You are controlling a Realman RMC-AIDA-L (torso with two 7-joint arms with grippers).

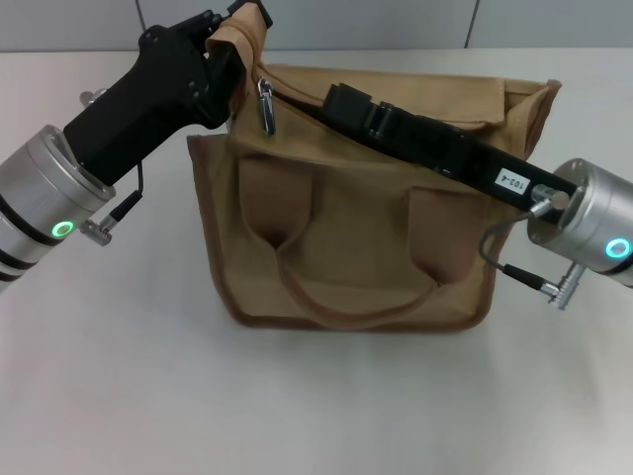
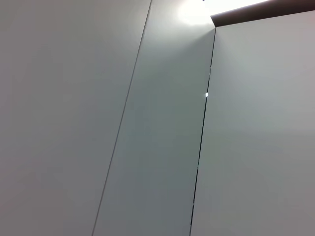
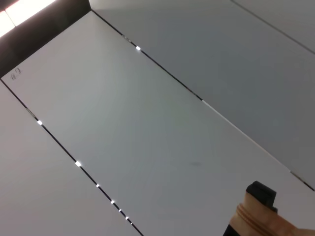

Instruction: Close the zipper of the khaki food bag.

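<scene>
A: Fingers first. Left gripper (image 1: pixel 229 42) is clamped on a pinch of khaki cloth at the bag's upper left corner, holding that corner up. Right gripper (image 1: pixel 341 99) reaches across the bag's top from its right side; whether its fingers are apart or closed, I cannot tell. Wrist views show only wall and ceiling panels, plus one far-off gripper tip with cloth in the right wrist view.

B: Largest item?

A: The khaki food bag (image 1: pixel 356 228), standing upright mid-bench (image 1: pixel 119 396), handle straps facing the robot. Judged: soft canvas, light, probably empty, walls sag and fold. It will slide or collapse if pulled without a counter-hold.

B: So the left hold stays as anchor.

A: Sensible. The seam needs tension along its length, or the tape bunches ahead of the slider.

B: And the zipper (image 1: pixel 265 107)?

A: Slider and silver pull tab dangle just below the left-held corner. Small, hard, smooth metal; likely slippery. Take the tab flat across its faces, near the slider, then draw toward the bag's right end.
</scene>
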